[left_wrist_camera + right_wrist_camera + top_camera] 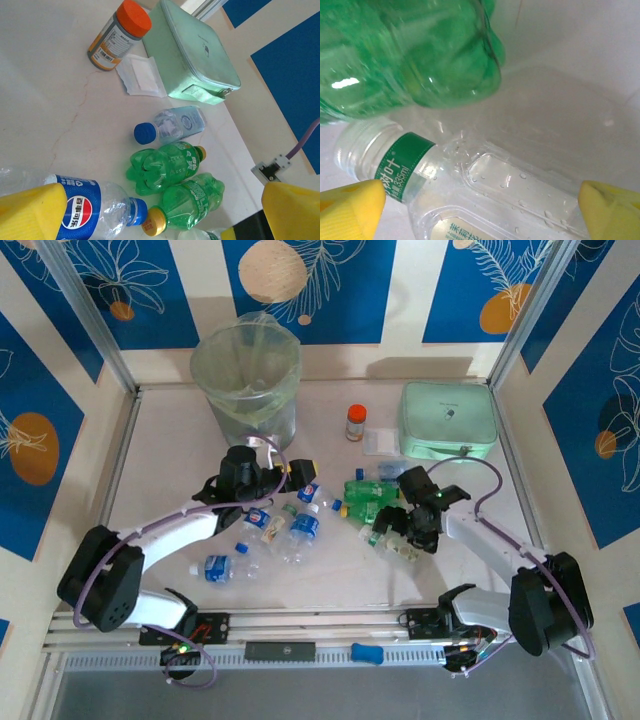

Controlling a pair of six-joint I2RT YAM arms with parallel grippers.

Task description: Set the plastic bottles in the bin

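Bottles (300, 525) lie loose across the middle of the table (170, 470) in the top view, clear ones with blue labels to the left and a green cluster (365, 495) to the right. The bin (240, 410) stands upright at the far side, well apart from them. An orange-capped jar (355, 422) and a mint-green case (448, 420) sit to its right. The left gripper (292, 474) reaches in near the bin's foot, just beside a blue-labelled bottle, and the right gripper (397, 537) sits low over a clear bottle at the near edge of the green cluster. From the left wrist, the left gripper (160, 220) has its yellow fingers (30, 212) spread wide and clasps nothing. A Pepsi bottle (85, 210) lies on its side below and beyond the finger at the left of the frame. Beyond it lie two green bottles (165, 167), a small pale-blue bottle (175, 125), a white packet (142, 75), the jar (117, 37) and the case (192, 55). From the right wrist, the right gripper (480, 210) is likewise spread, with a clear green-banded bottle (485, 190) lying crosswise between its fingers (612, 210). Whether either finger touches it cannot be told. A green bottle (410, 55) lies just beyond its neck.
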